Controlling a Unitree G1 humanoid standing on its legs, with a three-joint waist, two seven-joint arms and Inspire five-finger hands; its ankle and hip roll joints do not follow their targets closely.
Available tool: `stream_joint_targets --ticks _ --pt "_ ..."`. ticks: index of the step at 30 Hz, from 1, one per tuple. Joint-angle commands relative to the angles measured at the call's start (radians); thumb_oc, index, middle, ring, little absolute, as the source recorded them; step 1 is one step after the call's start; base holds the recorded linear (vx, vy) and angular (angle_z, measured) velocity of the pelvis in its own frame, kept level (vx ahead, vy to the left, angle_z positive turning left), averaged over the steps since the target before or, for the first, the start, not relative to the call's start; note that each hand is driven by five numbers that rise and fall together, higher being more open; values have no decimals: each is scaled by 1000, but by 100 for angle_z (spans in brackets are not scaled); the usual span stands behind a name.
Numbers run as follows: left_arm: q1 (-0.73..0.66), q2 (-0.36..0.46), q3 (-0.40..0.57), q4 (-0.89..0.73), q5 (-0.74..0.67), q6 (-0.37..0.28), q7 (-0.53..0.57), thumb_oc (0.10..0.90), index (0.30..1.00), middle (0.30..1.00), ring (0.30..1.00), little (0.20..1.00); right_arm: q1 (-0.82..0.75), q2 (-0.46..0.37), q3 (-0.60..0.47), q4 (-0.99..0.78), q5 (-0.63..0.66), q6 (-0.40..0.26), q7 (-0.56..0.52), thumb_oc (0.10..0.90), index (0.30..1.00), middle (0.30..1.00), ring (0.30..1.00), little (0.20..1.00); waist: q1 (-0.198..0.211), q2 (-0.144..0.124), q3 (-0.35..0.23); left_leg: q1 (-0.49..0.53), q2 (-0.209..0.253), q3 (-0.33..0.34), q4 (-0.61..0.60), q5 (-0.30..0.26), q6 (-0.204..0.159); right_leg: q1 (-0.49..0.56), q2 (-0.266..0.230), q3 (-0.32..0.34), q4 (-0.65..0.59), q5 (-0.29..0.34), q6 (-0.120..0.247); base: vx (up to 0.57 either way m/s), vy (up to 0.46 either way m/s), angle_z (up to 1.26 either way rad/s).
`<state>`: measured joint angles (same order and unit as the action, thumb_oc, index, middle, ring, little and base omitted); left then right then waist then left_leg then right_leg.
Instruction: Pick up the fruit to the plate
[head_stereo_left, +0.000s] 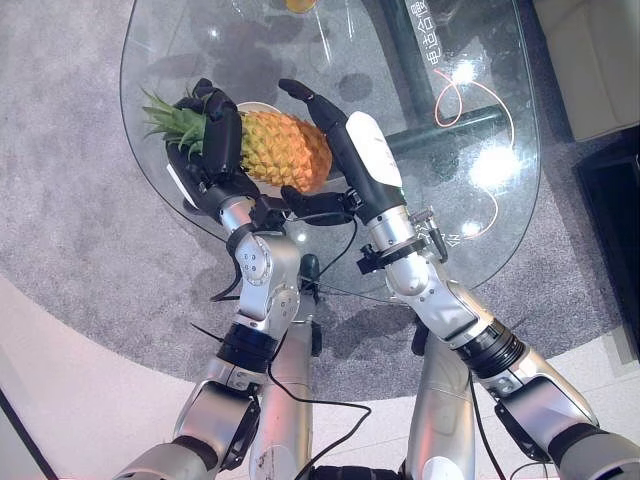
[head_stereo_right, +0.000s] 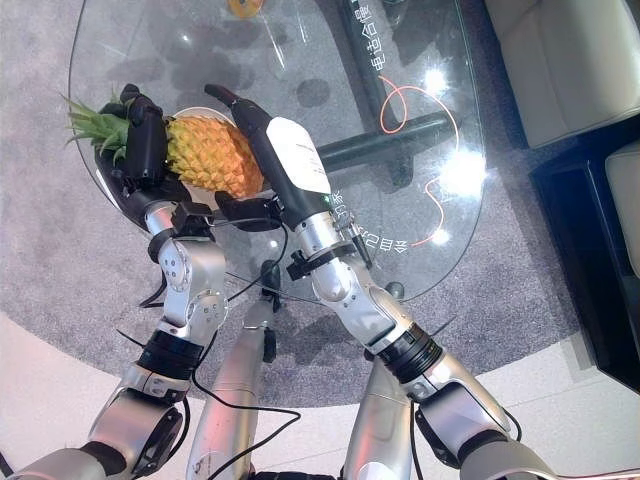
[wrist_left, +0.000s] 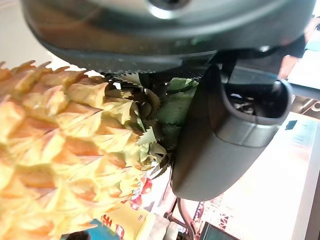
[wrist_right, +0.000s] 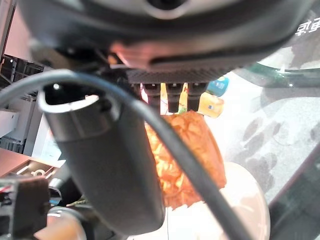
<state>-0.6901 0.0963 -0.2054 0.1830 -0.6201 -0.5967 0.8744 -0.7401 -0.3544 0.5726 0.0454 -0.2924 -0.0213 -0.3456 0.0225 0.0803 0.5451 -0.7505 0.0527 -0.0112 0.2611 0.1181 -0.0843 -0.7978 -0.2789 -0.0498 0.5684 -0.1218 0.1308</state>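
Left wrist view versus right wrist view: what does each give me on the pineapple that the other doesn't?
The left wrist view alone shows the pineapple where its scaly body meets the green leaves, with the left hand close against that end. The right wrist view alone shows the white plate on the glass table, under the fruit's rounded base end, past the right hand. Both share the pineapple, seen from opposite ends, each with its own hand's dark bulk close against the fruit.
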Motion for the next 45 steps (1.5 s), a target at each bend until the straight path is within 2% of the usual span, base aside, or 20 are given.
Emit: stream_joint_targets --ticks 1,15,23,31,39,45 --pt "-88 78 100 -122 149 -155 48 100 300 300 300 200 -121 27 -93 -159 -3 -61 -106 800 900 900 900 900 20 0 -25 19 -6 5 51 -66 29 41 -16 -31 -175 159 -6 0 0 0" --pt "-91 80 117 -116 169 -180 134 100 300 300 300 200 -118 24 -95 -154 -2 -64 -121 800 900 900 900 900 20 -4 -25 27 -5 4 48 -72 27 49 -13 -33 -174 151 -4 0 0 0" --pt "-98 88 121 -116 193 -170 149 100 300 300 300 200 -120 13 -100 -152 2 -52 -153 800 900 900 900 900 19 -4 -25 22 -5 4 43 -63 27 45 -14 -32 -182 160 -4 0 0 0" --pt "-94 120 125 -96 313 -164 166 100 300 300 300 200 -73 -23 -149 -103 -4 -31 -277 800 900 900 900 900 8 -7 -25 29 -2 8 45 -72 25 48 -9 -26 -177 152 -2 0 0 0" --pt "-66 182 152 -63 462 -182 257 100 300 300 300 200 50 -107 -267 -11 -10 -55 -438 800 900 900 900 900 -18 -19 -25 30 8 18 48 -83 28 38 -3 -16 -170 149 2 0 0 0" --pt "-58 227 178 -26 538 -188 312 100 300 300 300 200 107 -147 -340 51 41 -94 -513 800 900 900 900 900 -35 -24 -25 37 14 25 45 -87 28 38 4 -8 -169 146 1 -7 4 -3"
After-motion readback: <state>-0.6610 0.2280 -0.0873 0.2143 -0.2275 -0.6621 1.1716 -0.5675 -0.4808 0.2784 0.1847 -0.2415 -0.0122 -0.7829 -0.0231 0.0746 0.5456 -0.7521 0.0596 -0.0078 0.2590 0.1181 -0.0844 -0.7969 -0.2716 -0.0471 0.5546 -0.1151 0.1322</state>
